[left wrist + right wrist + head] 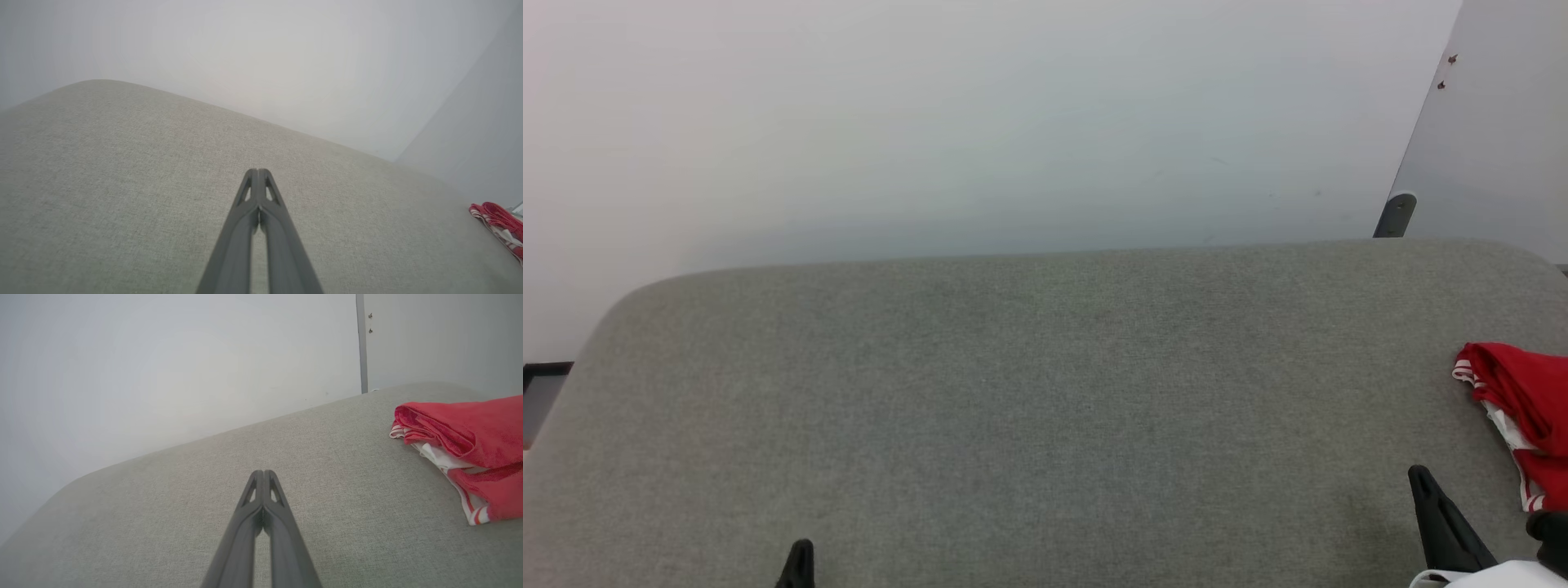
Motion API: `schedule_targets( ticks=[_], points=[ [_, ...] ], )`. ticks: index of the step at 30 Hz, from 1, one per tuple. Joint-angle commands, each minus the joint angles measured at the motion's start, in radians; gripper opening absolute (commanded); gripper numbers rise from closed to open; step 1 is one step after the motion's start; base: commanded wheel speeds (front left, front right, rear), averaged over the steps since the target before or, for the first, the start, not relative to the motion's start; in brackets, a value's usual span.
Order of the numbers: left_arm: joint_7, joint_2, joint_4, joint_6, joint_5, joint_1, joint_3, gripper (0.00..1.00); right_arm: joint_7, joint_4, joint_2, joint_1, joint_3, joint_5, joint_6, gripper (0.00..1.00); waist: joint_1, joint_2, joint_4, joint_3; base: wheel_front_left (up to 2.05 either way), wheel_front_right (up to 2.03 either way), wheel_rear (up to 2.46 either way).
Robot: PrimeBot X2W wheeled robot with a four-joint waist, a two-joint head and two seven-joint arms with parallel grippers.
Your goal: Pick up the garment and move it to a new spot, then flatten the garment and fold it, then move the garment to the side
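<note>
Grey cloth covers the desk. From the head, the heaped red garment lies just right of the right tool, the nearer arm for it, and well apart from the left tool. At the left wrist the fingers are pressed together and empty. At the right wrist they are likewise closed on nothing, with the garment near, ahead-right.

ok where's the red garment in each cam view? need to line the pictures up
Head view: garment at the right edge, below mid-height, cut off by the frame.
Left wrist view: garment small, at the lower right edge.
Right wrist view: garment large, at the right, mid-height.
Shared landmark: the grey padded surface it lies on, its far edge meeting the white wall.
</note>
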Motion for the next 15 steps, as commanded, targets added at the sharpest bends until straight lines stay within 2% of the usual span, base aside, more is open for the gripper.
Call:
schedule_targets(
  ticks=[1, 15],
  points=[
    [0.009, 0.005, -0.006, 0.001, -0.052, -0.035, 0.003, 0.00, 0.006, -0.010, 0.000, -0.037, -0.012, 0.048, 0.000, 0.00, 0.0001, -0.0001, 0.000, 0.001, 0.00, 0.00, 0.00],
    [0.064, 0.003, 0.034, 0.000, -0.279, -0.101, 0.005, 0.00, 0.042, 0.010, 0.026, -0.066, -0.032, 0.251, 0.000, 0.00, 0.0001, -0.0001, 0.003, 0.012, 0.00, 0.00, 0.00]
  ],
)
